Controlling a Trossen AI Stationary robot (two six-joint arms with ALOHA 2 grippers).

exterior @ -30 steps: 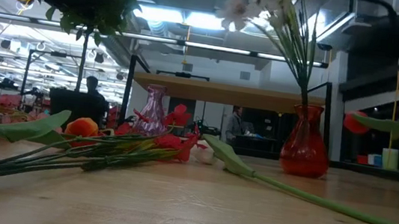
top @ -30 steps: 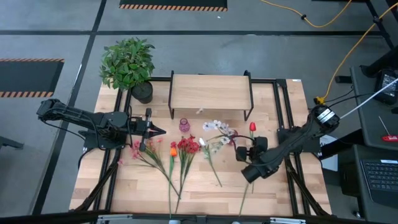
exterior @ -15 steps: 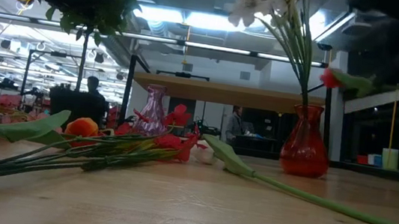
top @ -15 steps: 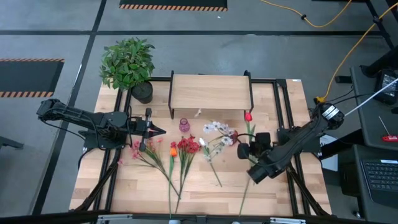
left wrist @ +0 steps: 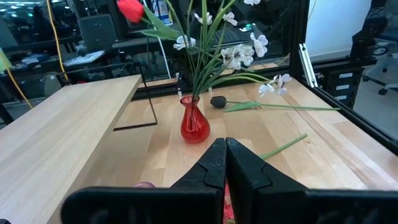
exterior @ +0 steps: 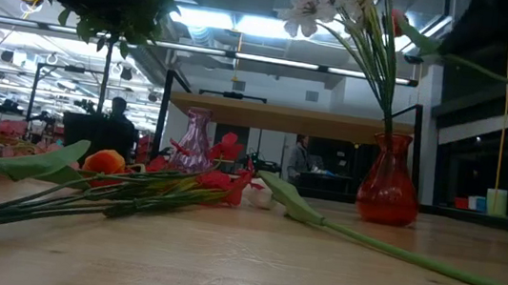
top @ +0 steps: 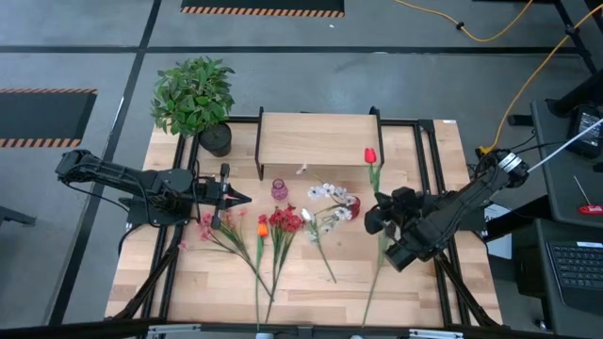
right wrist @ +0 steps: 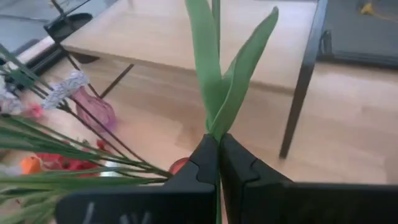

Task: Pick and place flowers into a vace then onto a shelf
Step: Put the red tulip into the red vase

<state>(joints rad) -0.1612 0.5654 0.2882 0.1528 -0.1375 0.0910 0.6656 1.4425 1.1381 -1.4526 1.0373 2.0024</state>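
Observation:
My right gripper [top: 377, 222] is shut on a red tulip [top: 370, 155], held above the table right of the red vase [left wrist: 194, 124]. White flowers [top: 330, 196] stand in that vase. The tulip's bloom [exterior: 397, 23] is up near the shelf's [top: 318, 139] right end. More flowers [top: 273, 231] lie flat on the table's middle and left. A small pink vase [top: 280, 189] stands in front of the shelf. My left gripper [top: 247, 199] waits shut at the left, above the table, touching nothing. My right gripper pinches the tulip's green stem [right wrist: 217, 132] between its two fingers, just below where two long leaves [right wrist: 239, 74] branch off. The fingers come from the table's right, slanting down, and lie across the stem. The bloom end points toward the shelf. The lower stem [top: 370, 292] trails toward the near edge.
A bushy potted plant [top: 193, 94] stands at the far left corner. The shelf's thin black legs [right wrist: 301, 81] stand close to the tulip. The table's near right part [top: 424, 292] is bare wood.
My right gripper has risen and rolled while still shut on the tulip, drifting toward the shelf. The tulip has tipped up. Its bloom has swung up and toward the shelf, while the lower stem end has risen with my gripper.

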